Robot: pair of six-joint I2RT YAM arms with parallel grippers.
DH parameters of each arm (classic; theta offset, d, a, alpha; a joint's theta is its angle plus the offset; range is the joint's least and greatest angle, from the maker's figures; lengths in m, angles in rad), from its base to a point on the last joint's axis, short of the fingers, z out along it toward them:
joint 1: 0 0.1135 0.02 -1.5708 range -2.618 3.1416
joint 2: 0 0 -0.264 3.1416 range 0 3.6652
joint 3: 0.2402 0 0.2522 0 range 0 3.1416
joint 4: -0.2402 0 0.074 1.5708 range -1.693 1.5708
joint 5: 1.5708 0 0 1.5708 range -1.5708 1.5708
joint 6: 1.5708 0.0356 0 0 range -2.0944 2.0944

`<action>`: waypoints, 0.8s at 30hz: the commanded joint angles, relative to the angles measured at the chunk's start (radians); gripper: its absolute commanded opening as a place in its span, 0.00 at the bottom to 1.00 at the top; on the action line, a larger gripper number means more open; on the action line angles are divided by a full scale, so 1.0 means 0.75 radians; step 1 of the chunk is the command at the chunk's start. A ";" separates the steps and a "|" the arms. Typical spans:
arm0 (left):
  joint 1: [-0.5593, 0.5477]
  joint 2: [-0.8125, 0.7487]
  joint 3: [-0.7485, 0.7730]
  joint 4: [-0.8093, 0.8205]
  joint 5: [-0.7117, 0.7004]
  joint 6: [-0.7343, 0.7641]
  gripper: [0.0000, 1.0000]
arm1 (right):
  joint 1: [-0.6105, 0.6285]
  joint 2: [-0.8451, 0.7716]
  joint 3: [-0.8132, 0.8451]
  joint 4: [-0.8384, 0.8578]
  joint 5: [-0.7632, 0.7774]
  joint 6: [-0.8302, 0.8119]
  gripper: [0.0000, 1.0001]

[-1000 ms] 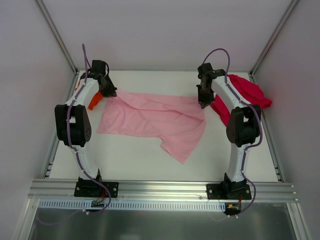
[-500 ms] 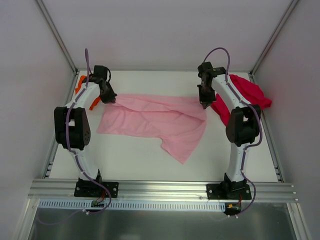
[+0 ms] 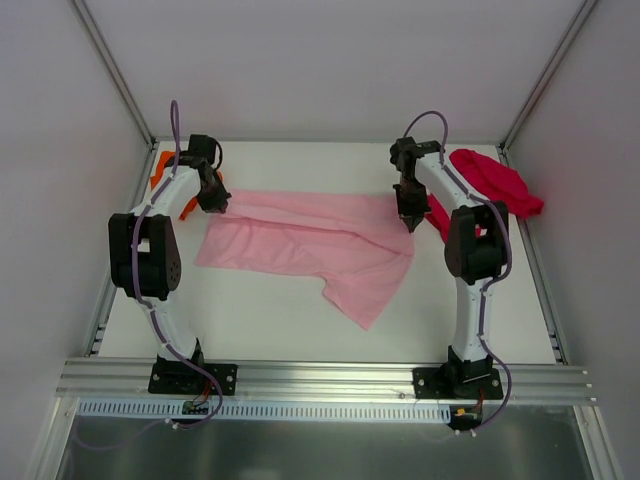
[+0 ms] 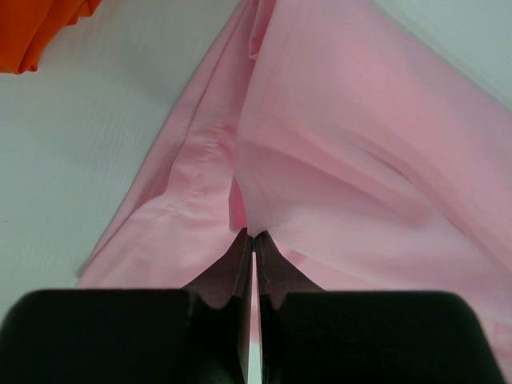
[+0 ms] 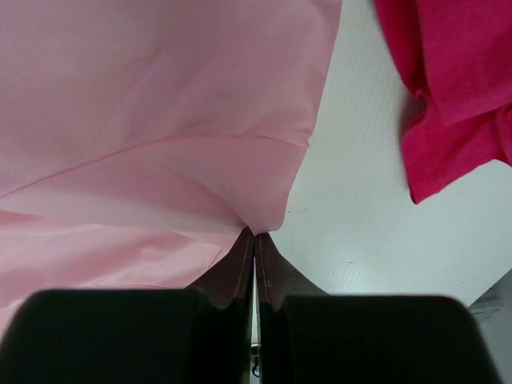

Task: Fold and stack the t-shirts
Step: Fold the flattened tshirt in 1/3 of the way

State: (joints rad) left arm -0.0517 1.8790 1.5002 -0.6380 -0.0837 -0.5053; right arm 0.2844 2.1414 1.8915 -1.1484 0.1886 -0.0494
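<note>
The light pink t-shirt (image 3: 310, 240) lies spread across the middle of the table, its far edge lifted and stretched between both grippers. My left gripper (image 3: 216, 203) is shut on its far left corner (image 4: 264, 228). My right gripper (image 3: 406, 217) is shut on its far right corner (image 5: 268, 224). The crimson red t-shirt (image 3: 490, 180) lies crumpled at the far right and shows in the right wrist view (image 5: 448, 96). The bright orange t-shirt (image 3: 160, 168) lies at the far left, mostly hidden behind my left arm; a bit shows in the left wrist view (image 4: 40, 28).
White walls with metal posts (image 3: 115, 80) close in the table on three sides. An aluminium rail (image 3: 320, 380) runs along the near edge by the arm bases.
Both grippers have brought the pink shirt's far edge nearer and lower. The left gripper moved a little nearer; the right gripper moved slightly left and nearer.
</note>
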 commanded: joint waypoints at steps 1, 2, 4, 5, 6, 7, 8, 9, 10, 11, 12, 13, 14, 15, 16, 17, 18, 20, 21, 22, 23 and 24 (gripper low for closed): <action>-0.003 -0.037 -0.014 -0.043 -0.054 0.019 0.00 | -0.003 -0.010 -0.055 0.021 -0.071 -0.006 0.01; -0.003 -0.037 -0.020 -0.041 -0.056 0.019 0.00 | 0.003 -0.020 -0.096 0.044 -0.100 -0.010 0.01; -0.003 -0.030 -0.026 -0.049 -0.062 0.013 0.00 | 0.016 -0.037 -0.107 0.071 -0.112 -0.022 0.01; -0.003 -0.020 -0.029 -0.047 -0.052 0.013 0.00 | 0.024 -0.039 -0.105 0.069 -0.114 -0.026 0.01; -0.003 -0.016 -0.031 -0.051 -0.052 0.011 0.00 | 0.028 -0.041 -0.102 0.069 -0.112 -0.032 0.01; -0.003 -0.010 -0.033 -0.051 -0.050 0.009 0.00 | 0.032 -0.041 -0.100 0.071 -0.108 -0.032 0.01; -0.003 -0.004 -0.035 -0.051 -0.050 0.007 0.00 | 0.034 -0.043 -0.098 0.069 -0.104 -0.036 0.01; -0.003 0.000 -0.037 -0.053 -0.052 0.003 0.00 | 0.034 -0.043 -0.096 0.069 -0.102 -0.036 0.01; -0.003 0.002 -0.035 -0.061 -0.054 0.001 0.00 | 0.034 -0.045 -0.096 0.067 -0.100 -0.038 0.01; -0.003 0.006 -0.037 -0.062 -0.054 0.003 0.00 | 0.034 -0.045 -0.096 0.065 -0.096 -0.040 0.01; -0.003 0.010 -0.037 -0.068 -0.068 0.001 0.00 | 0.036 -0.047 -0.100 0.065 -0.092 -0.043 0.01; -0.003 0.017 -0.037 -0.076 -0.076 -0.001 0.00 | 0.036 -0.047 -0.100 0.065 -0.090 -0.043 0.01; -0.003 0.029 -0.033 -0.096 -0.085 -0.003 0.00 | 0.036 -0.045 -0.104 0.065 -0.080 -0.041 0.01; -0.003 0.037 -0.033 -0.108 -0.093 -0.009 0.00 | 0.034 -0.045 -0.105 0.065 -0.076 -0.038 0.01; -0.003 0.039 -0.037 -0.113 -0.093 -0.009 0.00 | 0.036 -0.041 -0.102 0.059 -0.076 -0.038 0.01; -0.003 0.033 -0.055 -0.107 -0.091 -0.009 0.00 | 0.038 -0.037 -0.102 0.059 -0.076 -0.038 0.01; -0.003 0.027 -0.065 -0.100 -0.091 -0.013 0.00 | 0.036 -0.037 -0.104 0.057 -0.074 -0.036 0.01; -0.003 0.021 -0.080 -0.096 -0.085 -0.016 0.00 | 0.040 -0.039 -0.102 0.057 -0.074 -0.038 0.01; -0.003 0.021 -0.078 -0.100 -0.083 -0.018 0.00 | 0.040 -0.041 -0.100 0.055 -0.070 -0.040 0.01; -0.003 0.023 -0.074 -0.102 -0.073 -0.020 0.00 | 0.040 -0.041 -0.098 0.053 -0.072 -0.040 0.01; -0.003 0.023 -0.074 -0.102 -0.058 -0.014 0.02 | 0.042 -0.043 -0.100 0.052 -0.074 -0.047 0.17; -0.003 0.021 -0.074 -0.098 -0.052 -0.016 0.16 | 0.042 -0.055 -0.100 0.052 -0.074 -0.051 0.33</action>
State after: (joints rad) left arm -0.0517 1.8980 1.4441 -0.6960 -0.1162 -0.5098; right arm 0.3080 2.1433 1.8088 -1.0924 0.1253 -0.0677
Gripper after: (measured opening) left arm 0.116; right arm 0.217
